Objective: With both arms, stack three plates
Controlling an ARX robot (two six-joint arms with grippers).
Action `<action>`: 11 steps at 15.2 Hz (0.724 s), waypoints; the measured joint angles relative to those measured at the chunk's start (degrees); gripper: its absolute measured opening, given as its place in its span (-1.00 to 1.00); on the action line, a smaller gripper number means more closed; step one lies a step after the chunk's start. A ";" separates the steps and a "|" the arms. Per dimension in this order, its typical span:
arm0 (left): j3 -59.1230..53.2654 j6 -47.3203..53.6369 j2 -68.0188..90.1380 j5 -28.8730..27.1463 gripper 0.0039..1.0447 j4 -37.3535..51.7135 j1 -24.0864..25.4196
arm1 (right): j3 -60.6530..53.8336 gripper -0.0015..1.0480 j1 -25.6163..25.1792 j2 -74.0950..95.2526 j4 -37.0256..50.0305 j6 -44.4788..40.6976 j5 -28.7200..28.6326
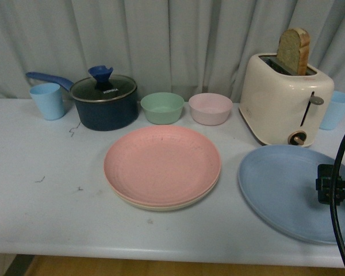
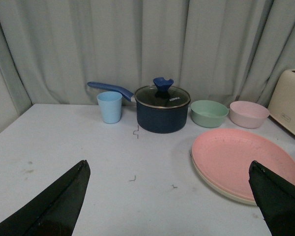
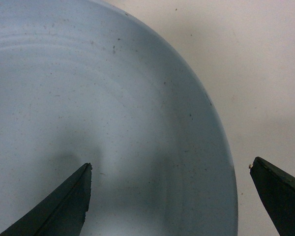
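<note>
Left gripper (image 2: 168, 164) hangs wide open and empty above the table (image 1: 46, 190), near the matte pink plate (image 1: 161, 164) nested on the beige plate (image 1: 167, 206). Right gripper (image 3: 170, 163), equally wide, straddles the rim of the smooth round blue plate (image 3: 88, 98), gripping nothing.

We find the beige plate (image 1: 161, 207) mostly hidden under the pink plate (image 1: 161, 164); the blue plate (image 1: 282, 190) is cut off at right.
</note>
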 joint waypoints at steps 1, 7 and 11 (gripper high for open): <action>0.00 0.00 0.00 -0.02 0.88 0.00 0.00 | 0.02 0.87 -0.02 0.39 0.11 0.28 -0.07; 0.00 0.00 0.00 0.00 0.88 -0.02 0.00 | -2.10 -0.20 -2.82 1.11 3.72 0.33 -0.68; 0.00 0.00 0.00 0.00 0.88 -0.02 0.00 | -3.85 -0.94 -5.01 -1.64 5.42 -0.02 -4.55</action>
